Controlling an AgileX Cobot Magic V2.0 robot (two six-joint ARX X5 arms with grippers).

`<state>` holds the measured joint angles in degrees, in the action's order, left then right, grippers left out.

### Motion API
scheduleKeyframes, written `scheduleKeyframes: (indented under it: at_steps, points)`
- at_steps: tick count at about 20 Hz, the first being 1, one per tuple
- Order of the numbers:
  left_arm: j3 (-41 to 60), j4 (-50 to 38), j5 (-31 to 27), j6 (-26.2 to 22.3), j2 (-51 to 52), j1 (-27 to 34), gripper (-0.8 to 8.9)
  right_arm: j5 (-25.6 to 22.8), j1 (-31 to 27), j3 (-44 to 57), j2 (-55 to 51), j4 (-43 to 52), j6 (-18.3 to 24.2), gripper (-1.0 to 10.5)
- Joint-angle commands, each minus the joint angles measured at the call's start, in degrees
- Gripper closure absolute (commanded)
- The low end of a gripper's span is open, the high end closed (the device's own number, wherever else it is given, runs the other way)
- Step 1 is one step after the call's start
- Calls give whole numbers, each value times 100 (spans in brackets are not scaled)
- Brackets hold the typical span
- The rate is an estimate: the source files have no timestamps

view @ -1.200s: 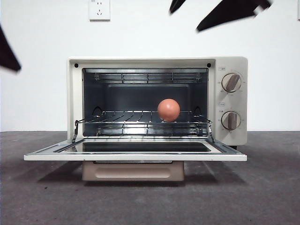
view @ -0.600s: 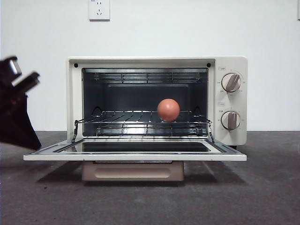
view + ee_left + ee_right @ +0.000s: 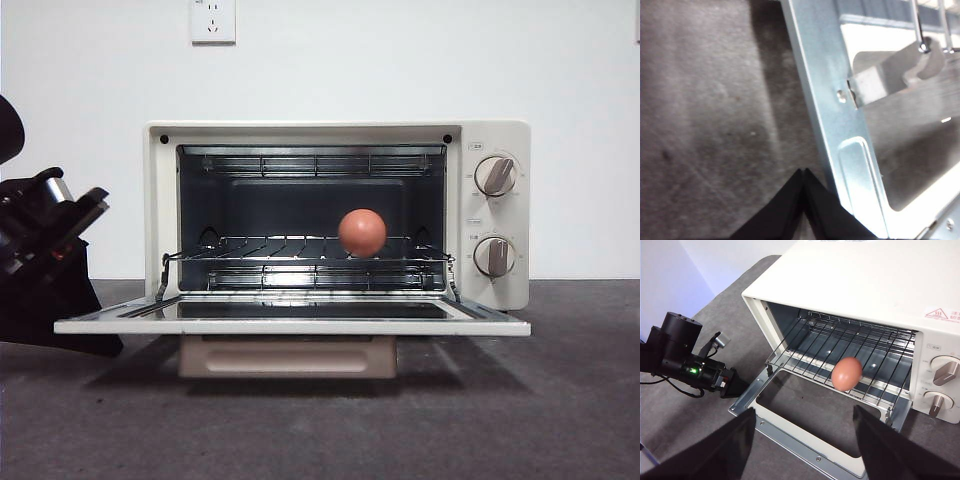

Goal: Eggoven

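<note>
The reddish-brown egg lies on the wire rack inside the cream toaster oven, right of the middle. The oven door hangs open and about level. My left gripper is shut and empty, low at the door's left edge, touching or nearly touching it. It shows as a dark arm in the front view and in the right wrist view. My right gripper is open and empty, high above and in front of the oven, looking down at the egg.
Two knobs sit on the oven's right panel. A beige handle hangs under the open door. The oven stands on a dark grey mat before a white wall with a socket.
The left arm has come down and in to the door's left edge. The door's front edge sits slightly higher. The right arm's tips have left the top of the front view.
</note>
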<state>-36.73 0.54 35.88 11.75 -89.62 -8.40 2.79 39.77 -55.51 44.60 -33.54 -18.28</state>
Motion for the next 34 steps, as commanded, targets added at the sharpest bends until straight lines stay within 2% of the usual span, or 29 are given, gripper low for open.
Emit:
scheduleKeyframes:
  at_steps: [1,5,12,15,26,30,34]
  points:
    - [-61,-492,656,354,-63,-20,807,-24,59,-87,22,37,35,634]
    - [-72,-1250,944,1025,-61,122,807,-24,61,-87,22,35,31,634]
    - [-96,-3121,881,2243,-61,240,807,-26,61,-87,22,-136,31,634]
    - [-125,-3639,807,2524,-61,240,807,-26,59,-87,22,-262,31,634]
    - [-157,-3578,879,2752,72,238,807,-24,61,-87,22,-385,33,634]
    - [-157,-3383,914,2658,533,199,806,-22,61,-87,22,-404,33,634]
    - [-157,-2785,892,2426,1274,168,806,-22,61,-85,24,-455,33,635]
